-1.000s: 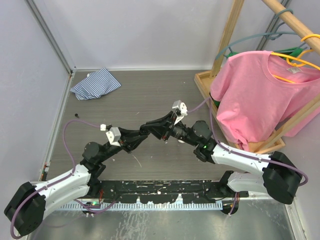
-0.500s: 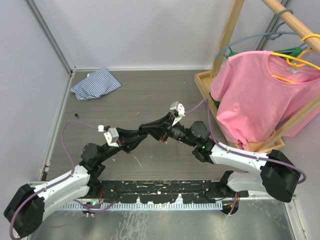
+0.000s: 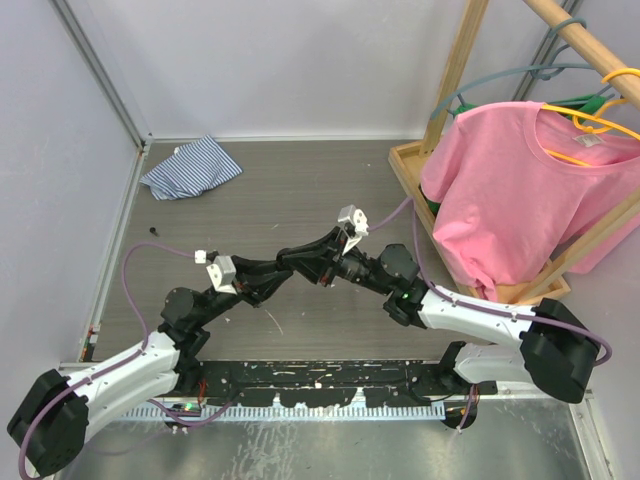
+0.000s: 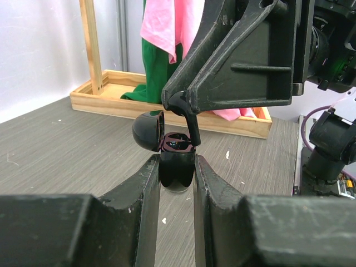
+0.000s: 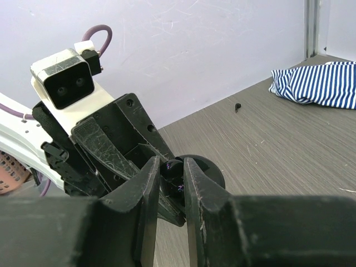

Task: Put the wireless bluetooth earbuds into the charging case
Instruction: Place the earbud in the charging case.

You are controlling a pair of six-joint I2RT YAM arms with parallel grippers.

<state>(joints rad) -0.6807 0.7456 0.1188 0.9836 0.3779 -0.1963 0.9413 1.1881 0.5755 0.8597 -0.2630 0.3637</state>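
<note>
My left gripper (image 4: 177, 162) is shut on the black charging case (image 4: 177, 172) and holds it upright well above the table, with its lid (image 4: 147, 131) swung open to the left. A glossy black earbud (image 4: 178, 146) sits in the case mouth. My right gripper (image 5: 172, 169) is shut on that black earbud (image 5: 176, 179), and its fingers (image 4: 192, 129) reach down into the open case. In the top view the two grippers (image 3: 322, 268) meet at the table's middle. A tiny black earbud-like piece (image 5: 238, 105) lies far off on the table.
A blue-striped cloth (image 3: 190, 167) lies at the back left. A wooden rack base (image 4: 167, 107) with a pink shirt (image 3: 520, 190) on hangers stands at the right. The enclosure's walls close in the back and left.
Both grippers have barely moved. The case is still in the left gripper.
</note>
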